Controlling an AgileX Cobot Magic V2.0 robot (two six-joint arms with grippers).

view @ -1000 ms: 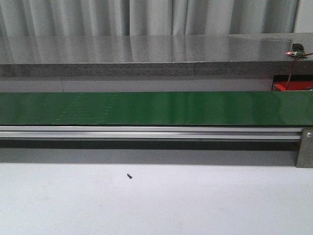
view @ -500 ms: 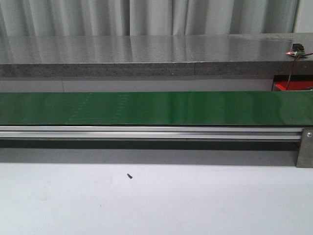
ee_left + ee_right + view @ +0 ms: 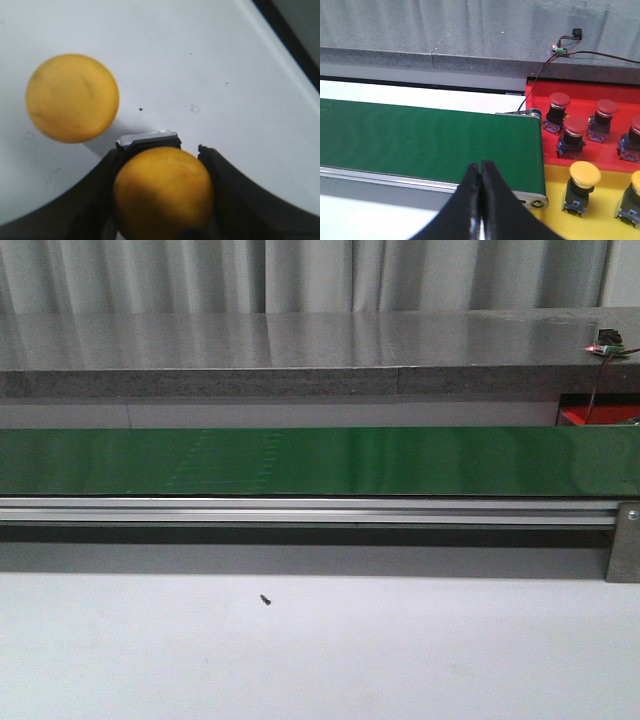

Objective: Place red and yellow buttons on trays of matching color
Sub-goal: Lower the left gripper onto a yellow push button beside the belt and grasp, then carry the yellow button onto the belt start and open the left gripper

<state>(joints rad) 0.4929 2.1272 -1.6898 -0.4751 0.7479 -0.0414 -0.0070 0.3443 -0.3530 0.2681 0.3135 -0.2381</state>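
Front view: long green conveyor belt [image 3: 320, 460] on an aluminium rail, running left to right beyond a pale grey table [image 3: 400, 660]; belt bare of buttons, a sliver of red tray [image 3: 585, 417] at far right, a small dark speck [image 3: 265, 599] on the table; neither arm visible. Left wrist view: left gripper [image 3: 162, 192] clenched on a yellow dome-capped push button [image 3: 162, 192], held above the pale table surface; a second yellow dome-capped button [image 3: 72, 97] standing close beside it. Right wrist view: right gripper [image 3: 480, 195] with fingers pressed together, empty, poised over the belt's near edge; flat red tray [image 3: 535, 100] beyond the belt's end carrying red mushroom-capped buttons [image 3: 575, 135]; flat yellow tray [image 3: 555, 220] nearer, carrying yellow-capped buttons [image 3: 583, 187]. Task judged well advanced: several buttons sorted by colour, one yellow button in hand and one on the table not yet placed.
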